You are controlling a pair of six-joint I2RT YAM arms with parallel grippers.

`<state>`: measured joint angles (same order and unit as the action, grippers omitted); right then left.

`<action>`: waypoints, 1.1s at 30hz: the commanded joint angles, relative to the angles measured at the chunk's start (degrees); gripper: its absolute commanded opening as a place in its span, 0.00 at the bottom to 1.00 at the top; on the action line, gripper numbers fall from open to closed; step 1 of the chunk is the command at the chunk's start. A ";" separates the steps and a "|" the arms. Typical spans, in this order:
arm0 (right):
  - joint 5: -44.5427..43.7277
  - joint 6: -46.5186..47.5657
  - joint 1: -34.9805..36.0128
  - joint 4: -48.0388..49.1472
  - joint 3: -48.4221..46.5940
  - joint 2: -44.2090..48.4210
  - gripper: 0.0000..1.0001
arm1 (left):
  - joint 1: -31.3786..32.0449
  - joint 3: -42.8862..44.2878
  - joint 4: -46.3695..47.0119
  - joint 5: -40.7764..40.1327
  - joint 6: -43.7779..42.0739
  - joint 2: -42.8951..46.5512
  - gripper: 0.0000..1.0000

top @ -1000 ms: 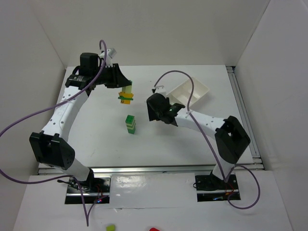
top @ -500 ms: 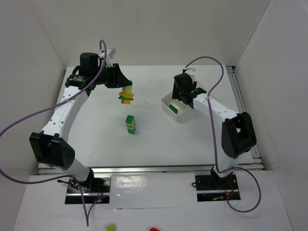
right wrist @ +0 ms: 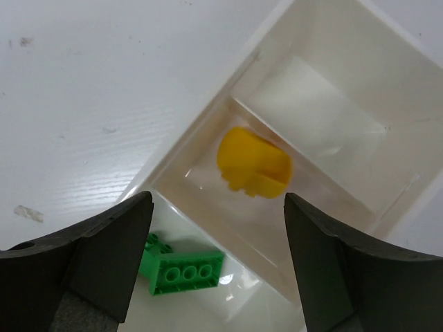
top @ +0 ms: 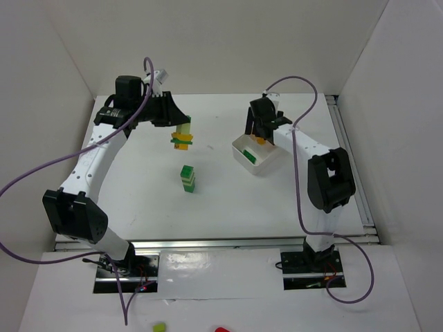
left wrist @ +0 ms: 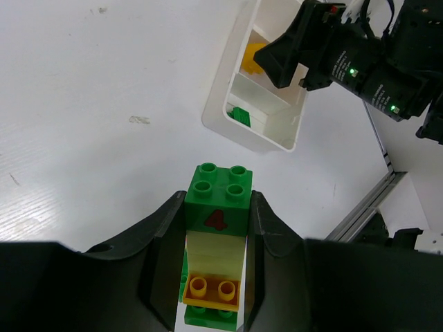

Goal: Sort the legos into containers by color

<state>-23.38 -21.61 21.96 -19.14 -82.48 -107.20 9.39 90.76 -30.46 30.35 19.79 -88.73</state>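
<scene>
My left gripper (top: 182, 119) is shut on a stack of legos (left wrist: 216, 238), held above the table at the back left. The stack has a green brick with a red 4, a pale yellow brick, an orange-yellow plate and a green brick. A second green and pale yellow stack (top: 187, 178) stands on the table. The white tray (top: 266, 164) lies at the right. My right gripper (right wrist: 217, 200) hangs open and empty just above it. A yellow brick (right wrist: 253, 162) lies in the middle compartment and a green brick (right wrist: 183, 270) in the near one.
White enclosure walls stand close on the left, back and right. An aluminium rail (top: 346, 152) runs along the table's right edge. Purple cables (top: 294, 86) loop off both arms. The tray's far compartment (right wrist: 315, 114) holds nothing.
My right gripper has swung from the middle of the table to over the tray. The left arm and its stack have not moved.
</scene>
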 commanded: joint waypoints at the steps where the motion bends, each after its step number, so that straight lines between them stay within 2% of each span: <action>1: -1.84 -0.37 -0.33 1.56 -3.57 2.60 0.84 | -0.33 0.56 1.81 1.91 0.60 -0.04 0.00; 4: -2.38 -0.89 0.19 1.56 -0.51 7.69 0.84 | -0.33 0.56 1.81 1.91 0.60 0.49 0.00; 7: 0.86 -1.51 0.89 1.56 3.88 14.45 0.69 | -0.33 0.56 1.81 1.91 0.60 0.49 0.00; 10: 8.67 -1.51 2.03 4.35 10.37 22.19 0.58 | -0.33 0.56 2.33 3.83 1.21 0.49 0.00; 13: 23.24 0.15 2.65 7.52 15.74 27.91 0.58 | -0.33 0.56 3.64 6.82 1.21 0.49 0.00; 14: 32.25 0.16 2.65 8.49 16.73 28.88 0.65 | -0.33 0.56 3.65 9.09 1.74 0.49 0.00; 16: 41.52 -1.06 2.65 13.65 19.96 30.90 0.74 | -0.33 0.04 6.79 12.52 1.74 -0.04 0.00; 17: 49.31 -2.81 3.18 15.69 20.77 30.91 0.81 | -0.86 0.03 8.12 17.24 3.13 -0.04 0.00; 20: 59.10 -5.46 4.84 22.55 22.18 30.39 0.86 | -1.47 -2.86 17.42 25.44 6.73 -0.74 0.00; 22: 61.77 -6.08 5.90 24.85 21.05 28.63 0.89 | -1.48 -7.25 25.93 31.77 13.76 -0.74 0.00; 23: 62.48 -6.08 7.04 25.37 20.35 28.10 0.89 | -1.48 -8.57 34.41 33.53 16.39 -0.74 0.00; 25: 63.89 -5.46 7.58 25.38 18.16 26.95 0.90 | -1.48 -10.25 40.71 38.10 23.17 -2.75 0.00; 27: 65.91 -4.85 8.89 26.16 17.53 26.25 0.90 | -1.48 -10.87 44.07 39.09 26.16 -3.29 0.00; 33: 66.71 -2.74 10.12 25.99 13.75 23.54 0.93 | -1.48 -10.87 46.37 38.48 28.02 -4.00 0.00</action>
<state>40.56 -25.67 31.51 2.68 -64.95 -82.37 8.27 78.98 7.38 65.25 43.99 -93.73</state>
